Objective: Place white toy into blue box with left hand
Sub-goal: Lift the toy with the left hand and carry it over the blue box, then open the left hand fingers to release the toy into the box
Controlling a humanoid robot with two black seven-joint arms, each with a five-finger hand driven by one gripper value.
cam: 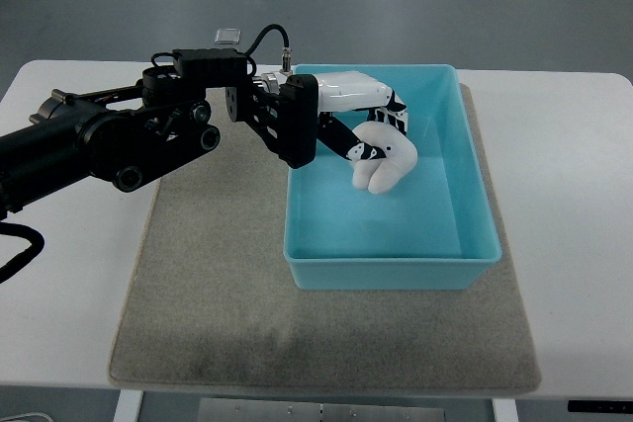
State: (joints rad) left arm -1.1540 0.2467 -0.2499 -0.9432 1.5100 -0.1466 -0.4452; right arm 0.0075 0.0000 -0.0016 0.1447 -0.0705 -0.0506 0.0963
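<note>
I see my left hand (368,124) reaching in over the left wall of the blue box (473,207), its fingers (358,147) curled around the white toy (384,161). The toy hangs inside the box's outline, near its middle; whether it touches the floor I cannot tell. The box sits on a grey mat (208,294), which lies on the white table (59,284).

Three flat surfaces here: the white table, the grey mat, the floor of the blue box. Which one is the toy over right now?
The blue box: the left hand holds the white toy inside its walls, not over the grey mat or white table.
</note>
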